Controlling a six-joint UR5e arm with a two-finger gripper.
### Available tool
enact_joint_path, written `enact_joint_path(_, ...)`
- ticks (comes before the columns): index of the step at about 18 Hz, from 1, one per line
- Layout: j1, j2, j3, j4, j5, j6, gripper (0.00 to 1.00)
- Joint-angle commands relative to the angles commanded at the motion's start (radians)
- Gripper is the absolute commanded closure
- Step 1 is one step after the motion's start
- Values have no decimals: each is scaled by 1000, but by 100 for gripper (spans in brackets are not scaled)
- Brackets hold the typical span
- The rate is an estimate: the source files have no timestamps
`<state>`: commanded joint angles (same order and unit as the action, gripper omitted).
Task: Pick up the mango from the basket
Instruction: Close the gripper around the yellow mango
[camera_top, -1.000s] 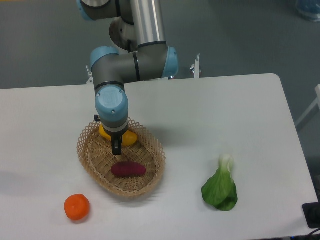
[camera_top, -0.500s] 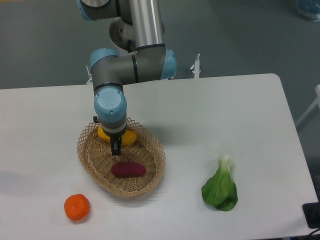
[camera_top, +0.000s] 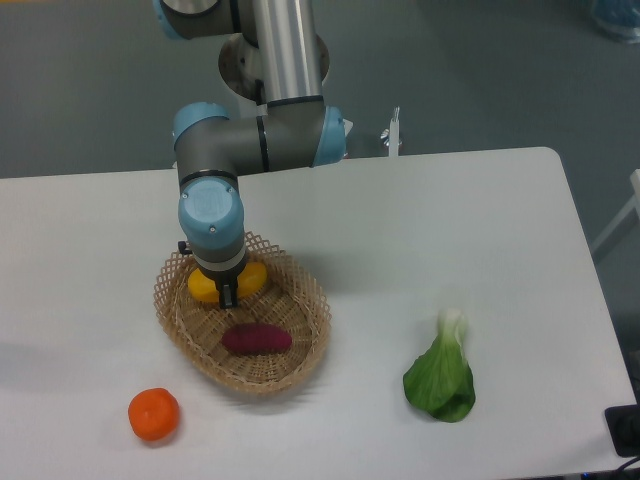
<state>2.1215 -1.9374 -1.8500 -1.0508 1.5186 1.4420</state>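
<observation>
The mango (camera_top: 254, 278) is a yellow-orange fruit in the far part of the tan wicker basket (camera_top: 305, 300), partly hidden by my wrist. My gripper (camera_top: 227, 293) points straight down onto the mango's middle. One dark finger (camera_top: 228, 294) shows in front of the fruit and the other is hidden behind it. The jaws stand partly closed across the mango, which sits low in the basket.
A dark purple-red tuber (camera_top: 257, 339) lies in the basket's near half, just below the gripper. A round orange fruit (camera_top: 154, 414) sits on the table at the front left. A green leafy vegetable (camera_top: 440, 378) lies at the front right.
The arm and gripper have shifted a little to the left, and the mango has shifted left with them. The other produce has not moved.
</observation>
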Motion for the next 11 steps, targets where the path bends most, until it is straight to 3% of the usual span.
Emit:
enact_joint_path(6, 5, 11, 45, -6, -2, -2, 63)
enact_joint_path(11, 55, 61, 51, -12, 2, -5, 58)
